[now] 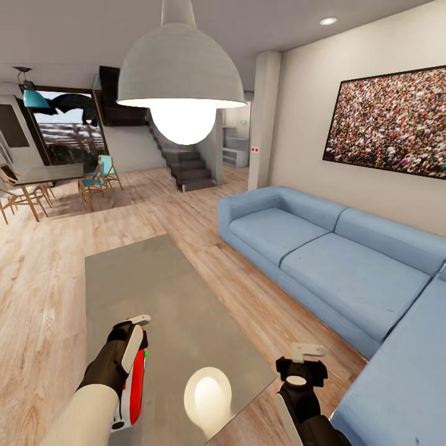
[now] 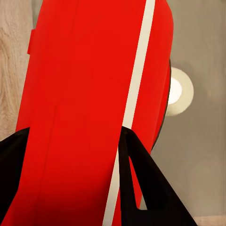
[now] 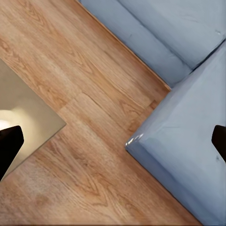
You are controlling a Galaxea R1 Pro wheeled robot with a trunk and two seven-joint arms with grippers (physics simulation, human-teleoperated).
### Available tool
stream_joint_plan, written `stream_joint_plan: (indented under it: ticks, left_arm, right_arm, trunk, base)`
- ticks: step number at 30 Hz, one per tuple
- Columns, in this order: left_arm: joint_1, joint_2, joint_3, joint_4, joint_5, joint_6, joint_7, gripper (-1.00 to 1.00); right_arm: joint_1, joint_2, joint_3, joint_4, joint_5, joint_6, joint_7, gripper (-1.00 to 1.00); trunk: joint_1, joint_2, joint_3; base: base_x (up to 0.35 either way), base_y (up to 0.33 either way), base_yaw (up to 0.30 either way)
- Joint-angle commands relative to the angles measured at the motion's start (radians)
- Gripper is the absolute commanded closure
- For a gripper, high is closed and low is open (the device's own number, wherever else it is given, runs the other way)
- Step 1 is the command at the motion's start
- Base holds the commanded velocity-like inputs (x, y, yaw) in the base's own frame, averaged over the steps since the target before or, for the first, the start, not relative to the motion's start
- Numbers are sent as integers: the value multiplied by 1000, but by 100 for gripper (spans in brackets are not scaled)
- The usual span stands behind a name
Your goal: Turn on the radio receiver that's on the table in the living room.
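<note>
The small red portable radio with white trim (image 1: 132, 387) sits in the left tool (image 1: 137, 339), which is clamped across its body near the near left corner of the low rectangular grey glassy worktop (image 1: 179, 310). From the head view the radio looks lifted and turned on edge rather than lying flat, though whether it touches the worktop cannot be told. In the left wrist view the dark fingers (image 2: 141, 183) press against both sides of the red casing (image 2: 84, 113), with the white stripe running lengthwise between them.

So reaching and grasping look done. What seems left is the actual switching on: a sliver of green shows at the radio's edge in the head view, but the dial face is turned away, so whether the set is already on cannot be judged.

The right tool (image 1: 301, 365) hangs past the near right corner of the worktop, over the light wood floor (image 3: 94, 94) beside the blue L-shaped sofa (image 1: 347, 266); its fingers stand wide apart, holding nothing.

No brand, label or writing can be read on the radio or elsewhere.
</note>
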Motion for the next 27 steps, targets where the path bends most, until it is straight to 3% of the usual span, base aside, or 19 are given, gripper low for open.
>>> stream_joint_plan:
  ticks: [1, 20, 27]
  left_arm:
    - [0, 0, 0, 0, -4, 1, 0, 100]
    - [-2, -2, -4, 20, -5, -10, -6, 100]
    - [-17, -11, -6, 142, -5, -60, -7, 100]
  right_arm:
    - [0, 0, 0, 2, 0, 0, 0, -100]
    - [0, 1, 0, 14, 0, 0, 0, -100]
    - [0, 2, 1, 15, 0, 0, 0, -100]
  trunk:
    - [0, 0, 0]
    - [0, 0, 0]
    - [0, 0, 0]
  base:
    - [0, 0, 0]
    - [0, 0, 0]
    - [0, 0, 0]
